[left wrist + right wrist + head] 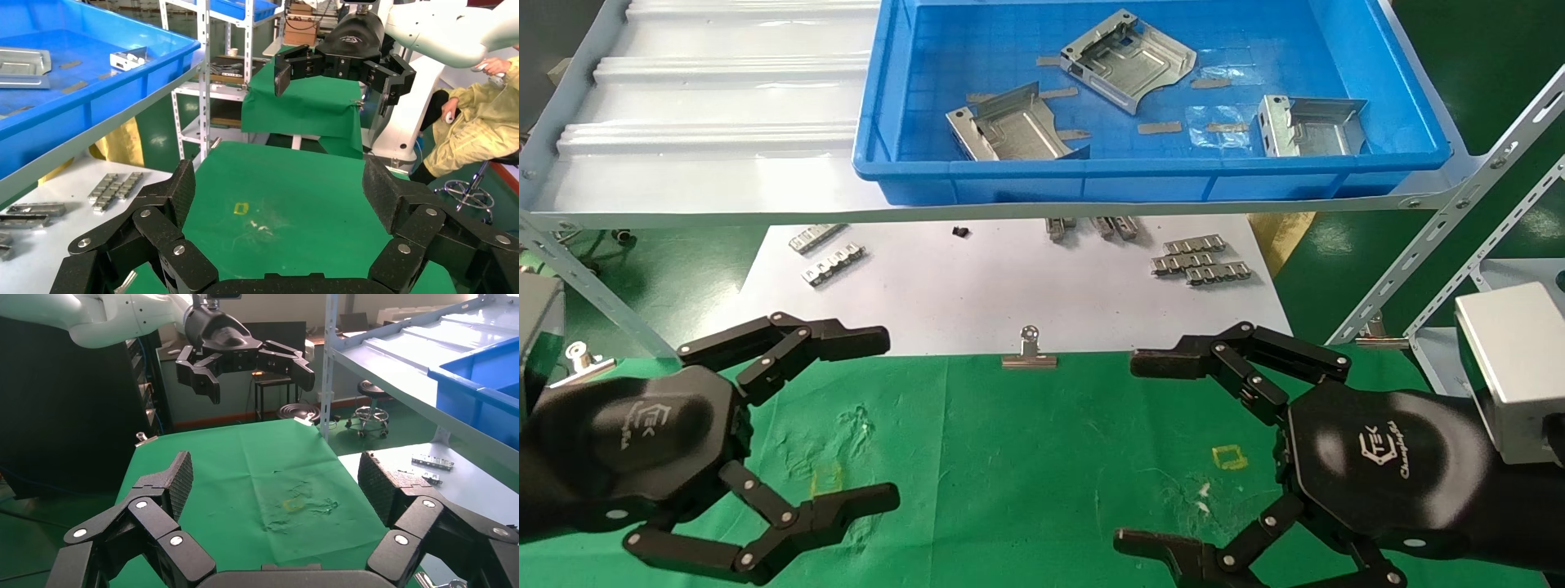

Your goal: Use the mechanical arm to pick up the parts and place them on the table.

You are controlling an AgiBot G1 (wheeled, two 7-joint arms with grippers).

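Three parts (pixel 1130 59) are all sitting in the blue bin (pixel 1410 106) up on the shelf and none on the green desk (pixel 1026 457), so we've basically got everything left to do, with our left pincer (pixel 862 420) and right pincer (pixel 1144 449) both hovering wide-spread and empty over the cloth.

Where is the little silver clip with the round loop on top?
In the head view, the silver binder clip sits in the middle, on the near edge of the white paper sheet where it meets the green table, between the two open end effectors.
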